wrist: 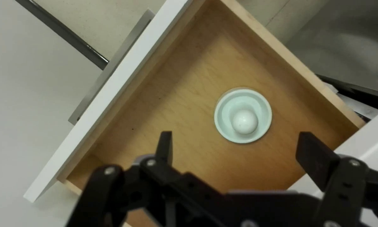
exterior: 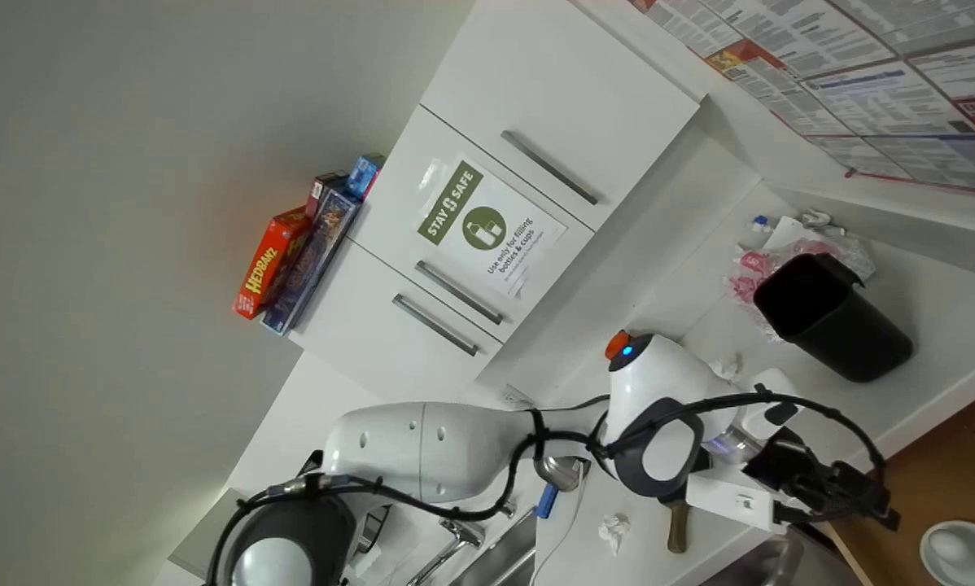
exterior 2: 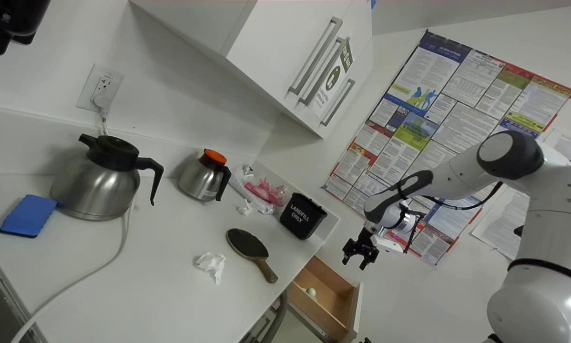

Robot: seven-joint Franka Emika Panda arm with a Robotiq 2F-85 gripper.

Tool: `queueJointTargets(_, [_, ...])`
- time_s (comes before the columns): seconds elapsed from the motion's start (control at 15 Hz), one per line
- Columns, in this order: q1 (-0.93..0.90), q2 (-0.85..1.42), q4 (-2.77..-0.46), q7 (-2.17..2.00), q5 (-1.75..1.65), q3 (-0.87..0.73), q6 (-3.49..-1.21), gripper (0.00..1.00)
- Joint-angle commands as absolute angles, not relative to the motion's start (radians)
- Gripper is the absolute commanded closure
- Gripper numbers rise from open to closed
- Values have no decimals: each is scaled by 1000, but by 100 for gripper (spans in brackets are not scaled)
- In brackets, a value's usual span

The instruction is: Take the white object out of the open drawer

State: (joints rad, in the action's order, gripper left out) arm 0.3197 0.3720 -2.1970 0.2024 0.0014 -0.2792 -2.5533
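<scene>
The white object [wrist: 244, 122] is a smooth round ball or knob in the middle of a shallow pale dish [wrist: 220, 121]; I cannot tell whether the two are one piece. They rest on the bare wooden floor of the open drawer [wrist: 135, 74]. In the exterior views the white object [exterior: 950, 546] also shows small and pale [exterior 2: 310, 291] in the drawer [exterior 2: 356, 307]. My gripper [wrist: 236, 135] is open and empty, its fingers wide apart. It points down above the drawer, apart from the dish, as the exterior view of the gripper [exterior 2: 354, 263] shows.
The drawer's side walls and white front surround the dish. The counter edge [wrist: 362, 148] borders the drawer. On the counter stand a black bin [exterior 2: 303, 216], a brown-handled table-tennis paddle [exterior 2: 249, 245], crumpled paper [exterior 2: 211, 264] and two metal jugs [exterior 2: 99, 186]. A sink [exterior: 496, 561] lies near the arm.
</scene>
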Motion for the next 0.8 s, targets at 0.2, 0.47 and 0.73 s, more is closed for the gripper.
queueJointTargets(0.2, [354,509,-2136,205,-13,-250,-2642,0])
queueJointTargets(0.47, [357,522,-2117,205,-13,-247,-2643,0])
queueJointTargets(0.73, [372,603,-2082,244,-2,-198,-2747,0])
